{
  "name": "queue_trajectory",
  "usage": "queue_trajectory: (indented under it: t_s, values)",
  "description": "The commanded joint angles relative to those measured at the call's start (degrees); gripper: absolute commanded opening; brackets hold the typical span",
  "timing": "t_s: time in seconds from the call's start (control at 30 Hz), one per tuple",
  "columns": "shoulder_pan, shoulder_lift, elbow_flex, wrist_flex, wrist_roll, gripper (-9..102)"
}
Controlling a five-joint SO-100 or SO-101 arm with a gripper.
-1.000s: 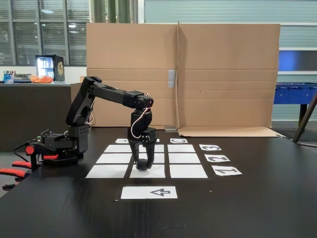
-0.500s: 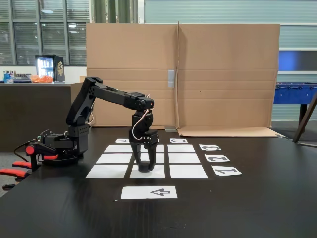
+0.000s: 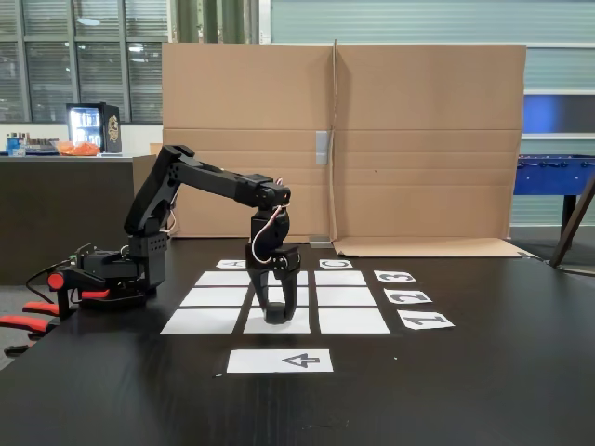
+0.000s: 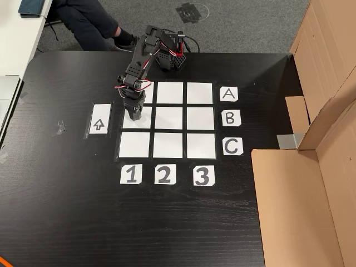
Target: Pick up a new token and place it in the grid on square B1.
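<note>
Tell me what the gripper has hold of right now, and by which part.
In the fixed view the gripper stands over square B1 with the token, a dark puck, between its fingertips, apparently by its sides. Whether the fingers are clamping it cannot be told.

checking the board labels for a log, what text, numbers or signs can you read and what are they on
"A" on a paper label right of the grid's top row, other view
"B" on a label
"C" on a label
"1" on a label
"2" on a label
"3" on a label
Arrow sign on the white strip
</note>
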Motion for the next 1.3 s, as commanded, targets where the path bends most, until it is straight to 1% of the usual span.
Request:
queue_trajectory:
  t_s: [0.0, 0.6, 0.77, 0.93, 1.27]
  values:
    - [-0.5, 0.2, -2.0, -0.8, 0.4, 14]
    - [-0.8, -0.4, -2.0, -1.1, 0.4, 17]
    - [-0.7, -0.4, -1.5, -1.0, 0.4, 21]
    - [-0.3, -0.4, -1.5, -0.7, 1.3, 32]
    - [-0.4, 2.2, -1.2, -0.4, 1.9, 34]
